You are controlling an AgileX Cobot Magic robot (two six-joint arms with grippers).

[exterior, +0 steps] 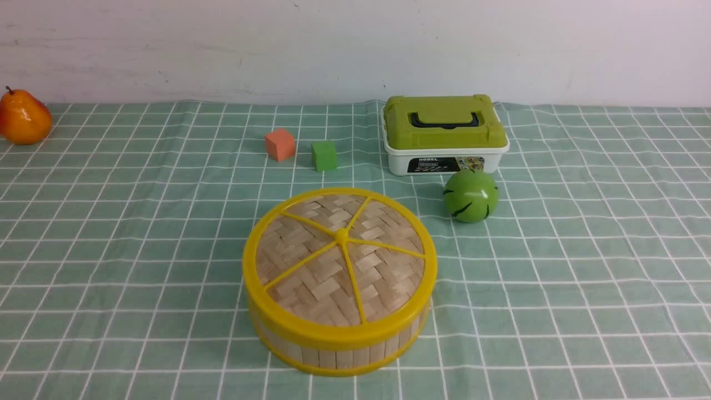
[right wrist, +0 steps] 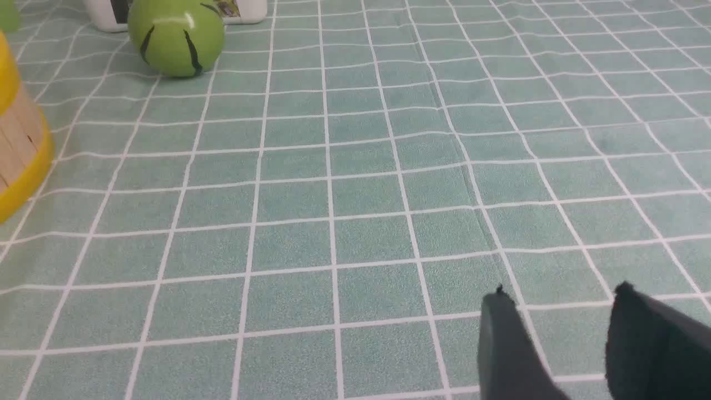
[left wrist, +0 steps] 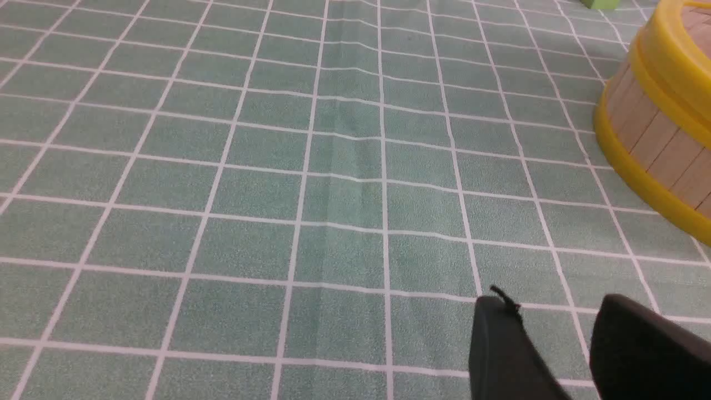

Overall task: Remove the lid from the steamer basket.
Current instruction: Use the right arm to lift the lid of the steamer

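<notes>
Lid (exterior: 340,255) on steamer basket (exterior: 344,358), lower centre of front frame. Left gripper (left wrist: 547,319), right gripper (right wrist: 561,305): fingers apart, nothing between. Likely pre-approach step; next move probably calls for reaching lid's rim or knob, gripping, lifting.

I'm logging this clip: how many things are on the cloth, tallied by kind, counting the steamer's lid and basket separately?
Bamboo lid: 1
Steamer basket: 1
Small blocks, one orange, one green: 2
White box with green lid: 1
Green ball with dark stripes: 1
Orange pear-shaped fruit: 1
Total: 7
</notes>
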